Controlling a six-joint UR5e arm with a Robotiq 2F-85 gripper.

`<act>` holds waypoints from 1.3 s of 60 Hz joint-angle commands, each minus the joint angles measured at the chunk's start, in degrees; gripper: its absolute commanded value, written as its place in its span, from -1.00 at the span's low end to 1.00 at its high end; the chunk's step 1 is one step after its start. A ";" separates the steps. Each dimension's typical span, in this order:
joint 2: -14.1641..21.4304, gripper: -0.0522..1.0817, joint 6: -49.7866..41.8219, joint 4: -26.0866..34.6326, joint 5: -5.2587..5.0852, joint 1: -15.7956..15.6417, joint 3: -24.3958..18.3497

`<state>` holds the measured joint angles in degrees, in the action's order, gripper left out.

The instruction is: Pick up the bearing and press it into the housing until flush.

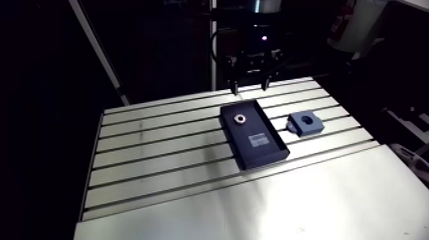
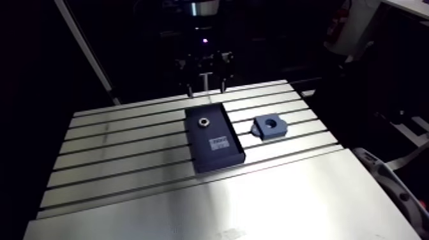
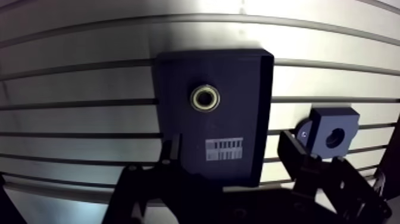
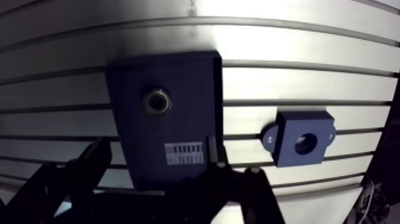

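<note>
A small metal ring bearing (image 3: pixel 205 98) lies in a shallow black tray (image 3: pixel 244 83) on the slotted table, near the tray's far end in the arm view. The blue housing block (image 3: pixel 333 134) with a round bore sits on the table just right of the tray (image 1: pixel 271 152), apart from it. My gripper (image 1: pixel 251 87) hangs above the table's back edge, behind the tray. In the wrist view its fingers (image 3: pixel 169 155) stand wide apart over the tray's labelled end, with nothing between them. The bearing lies ahead of the fingers.
A white barcode label (image 3: pixel 224 149) is stuck on the tray floor. The slotted aluminium table (image 1: pixel 159 147) stretches left of the tray, and a smooth metal plate (image 1: pixel 287 204) covers its front part. The housing (image 1: pixel 304 122) lies near the right edge.
</note>
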<state>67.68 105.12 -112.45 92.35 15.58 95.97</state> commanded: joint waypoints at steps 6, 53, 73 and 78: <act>-1.85 -0.55 -0.22 -1.65 0.06 -0.03 1.02; -4.08 -0.34 -0.48 -3.78 -0.37 -0.37 1.70; -4.45 -0.27 -0.48 -4.57 -0.38 -0.63 2.30; -4.45 -0.27 -0.48 -4.75 -0.38 -0.63 2.33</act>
<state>63.32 104.64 -116.75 91.99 15.03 98.01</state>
